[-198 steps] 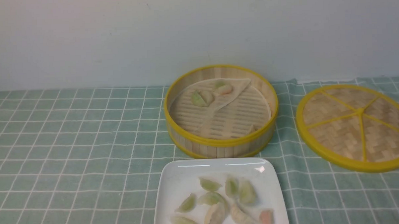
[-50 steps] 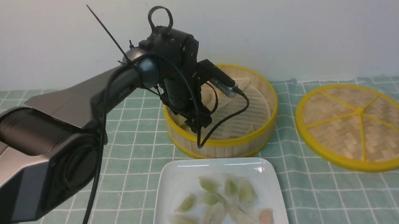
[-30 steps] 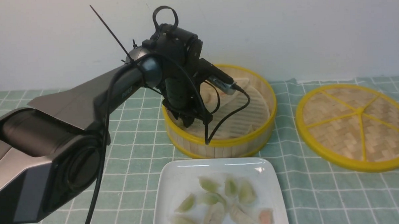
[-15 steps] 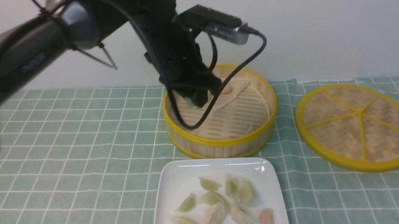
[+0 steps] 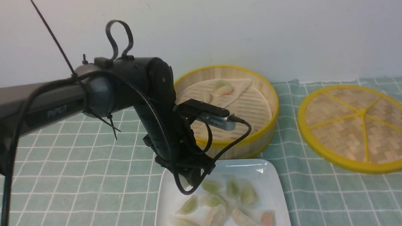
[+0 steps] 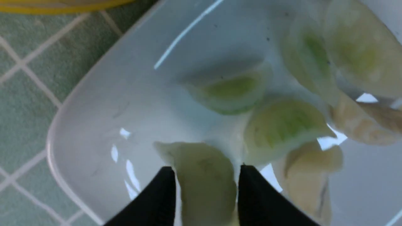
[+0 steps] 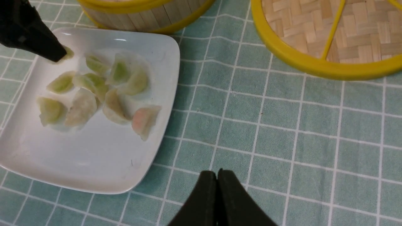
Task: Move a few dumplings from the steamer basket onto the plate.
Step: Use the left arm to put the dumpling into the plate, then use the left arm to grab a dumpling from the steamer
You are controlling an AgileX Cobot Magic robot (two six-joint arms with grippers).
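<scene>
One dumpling [image 6: 204, 179] sits between our left fingers [image 6: 157, 204], long axis along them, over the plate [image 6: 103, 110]. Fingers part-open; we can't tell if gripping.

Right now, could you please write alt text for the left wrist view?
The left gripper has a pale dumpling between its black fingertips, at a corner of the white plate. More green dumplings lie beyond, and checked cloth shows past the rim.

One plate [image 7: 78, 163] with ten dumplings [image 7: 81, 108], one steamer basket [image 5: 252, 145] with three, one woven disc [image 5: 339, 135].
</scene>
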